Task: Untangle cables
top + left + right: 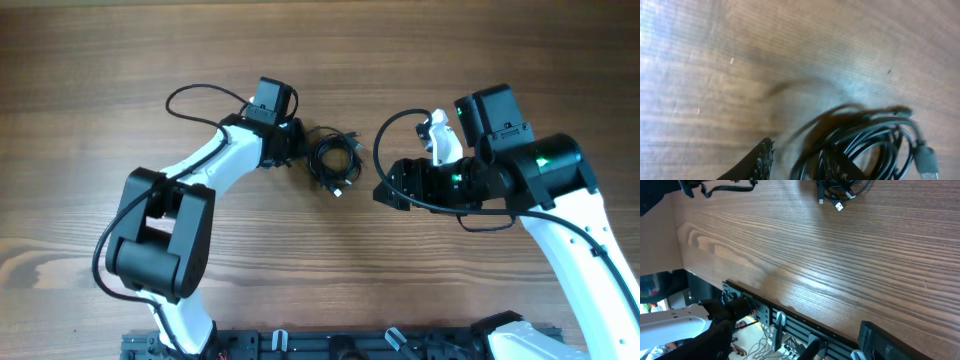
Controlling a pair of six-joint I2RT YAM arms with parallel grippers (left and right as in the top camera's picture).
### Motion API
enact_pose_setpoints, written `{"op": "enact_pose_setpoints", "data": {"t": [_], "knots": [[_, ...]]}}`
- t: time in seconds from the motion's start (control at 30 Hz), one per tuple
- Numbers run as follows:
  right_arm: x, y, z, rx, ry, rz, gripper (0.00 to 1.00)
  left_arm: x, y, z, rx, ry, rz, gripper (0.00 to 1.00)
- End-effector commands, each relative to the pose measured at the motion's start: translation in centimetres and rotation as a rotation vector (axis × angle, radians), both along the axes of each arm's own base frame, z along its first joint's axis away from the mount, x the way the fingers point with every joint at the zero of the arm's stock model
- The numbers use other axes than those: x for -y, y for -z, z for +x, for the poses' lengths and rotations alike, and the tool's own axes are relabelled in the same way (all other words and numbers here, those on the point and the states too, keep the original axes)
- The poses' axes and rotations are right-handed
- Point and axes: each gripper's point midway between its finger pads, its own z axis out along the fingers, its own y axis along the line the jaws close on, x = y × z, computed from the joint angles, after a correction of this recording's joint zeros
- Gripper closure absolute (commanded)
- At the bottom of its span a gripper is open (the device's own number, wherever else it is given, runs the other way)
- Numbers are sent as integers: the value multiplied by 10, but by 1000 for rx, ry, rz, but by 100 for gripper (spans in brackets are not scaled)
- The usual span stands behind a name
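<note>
Cables [335, 162] lie in one loose, tangled coil on the bench [150, 50], about midway between the two arms. The separate cords cannot be told apart within it. A silver-tipped plug [340, 190] pokes out at the coil's lower edge in the overhead view.

Left fingers [296, 148] sit at the coil's left edge in that view, touching it or very nearly so. The left wrist view is blurred but shows these fingers [763, 159] apart. One textured tip stands just left of the coil [867, 137]. A second dark tip rises among the loops, and at least one black strand runs through the gap between them. Nothing looks pinched, and the strands lie slack on the wood. A plug with a grey body [926, 161] hangs off the coil's right side.

Right fingers [385, 192] point at the coil from its right, slightly lower in the overhead view. They are near the coil but apart from it, with bare wood between. In the right wrist view two dark fingers show, at the bottom edge, so this pair is wide apart. The coil [842, 187] sits at the top of that view, well apart from the fingers, and its silver-tipped plug [838, 206] sticks out of the coil toward the camera.

Thicker arm wiring [200, 95] arcs above the bench to the coil's left and does not touch it.
</note>
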Motion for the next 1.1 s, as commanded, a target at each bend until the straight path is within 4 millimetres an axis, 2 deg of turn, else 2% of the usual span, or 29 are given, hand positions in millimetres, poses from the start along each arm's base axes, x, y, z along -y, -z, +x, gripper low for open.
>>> {"op": "enact_pose_setpoints", "data": {"t": [0.0,0.03,0.1,0.17,0.2,0.23,0.27,0.33,0.37,0.4,0.43,0.5,0.57,0.6,0.73,0.83,0.9,0.97,1.07], "knots": [[0,0,3,5,12,-12,17,1,8,6,13,-2,17,85],[0,0,3,4,12,-12,18,1,9,5,7,-1,18,96],[0,0,3,5,12,-13,17,5,6,4,5,14,-2,96],[3,1,5,10,19,-29,17,15,-7,1,20,74,-59,96],[4,2,5,13,21,-37,14,26,-25,-1,43,124,-122,96],[5,2,6,14,23,-43,4,35,-49,-3,74,151,-186,96],[6,3,6,17,26,-50,0,42,-73,-5,108,176,-239,96],[7,4,8,24,30,-61,0,53,-125,-13,180,208,-343,96],[9,4,10,33,35,-70,0,56,-158,-19,233,219,-393,96],[8,3,14,52,36,-66,0,56,-198,-28,319,228,-425,96],[6,1,18,68,40,-59,0,53,-228,-35,393,240,-444,96],[4,-2,25,78,76,-40,0,47,-275,-52,504,248,-481,96],[0,-5,33,95,95,-17,0,42,-303,-65,557,237,-516,96],[-1,-6,35,102,96,-10,0,41,-310,-69,569,231,-527,96],[-4,-7,39,116,94,1,0,43,-334,-63,603,173,-620,96],[-15,-16,39,149,28,68,0,46,-379,-56,676,106,-786,96],[-32,-32,41,239,-84,165,0,45,-415,-56,744,85,-913,96],[-38,-44,52,303,-89,208,0,44,-447,-61,802,82,-1027,96],[-43,-58,70,395,-69,238,0,38,-478,-67,807,41,-1184,96]]}}
